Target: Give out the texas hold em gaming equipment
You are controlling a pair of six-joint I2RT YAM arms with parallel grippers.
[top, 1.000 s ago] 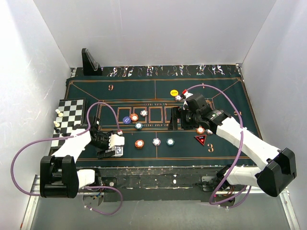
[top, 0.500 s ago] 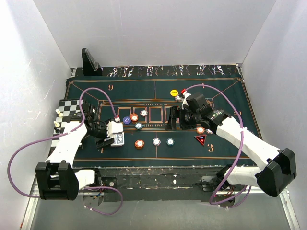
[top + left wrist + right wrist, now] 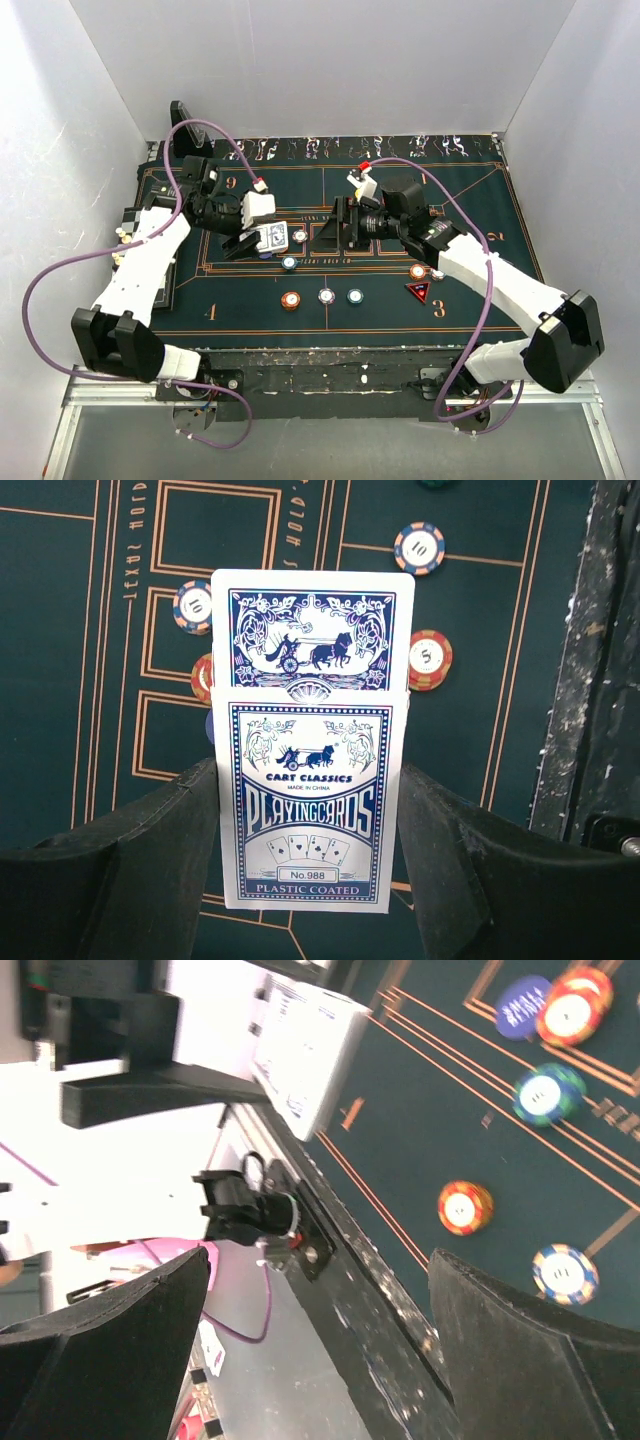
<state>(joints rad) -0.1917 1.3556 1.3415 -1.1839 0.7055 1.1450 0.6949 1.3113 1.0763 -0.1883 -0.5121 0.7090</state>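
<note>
The card box is carried by the left gripper from near edge to centre of the mat; the right gripper is swung leftward.

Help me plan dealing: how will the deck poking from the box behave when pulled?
Probably slippery: the blue printed card box reads "plastic coated". The protruding blue-backed deck looks thick, likely stiff. The left end effector clamps the box, likely steadying it.
</note>
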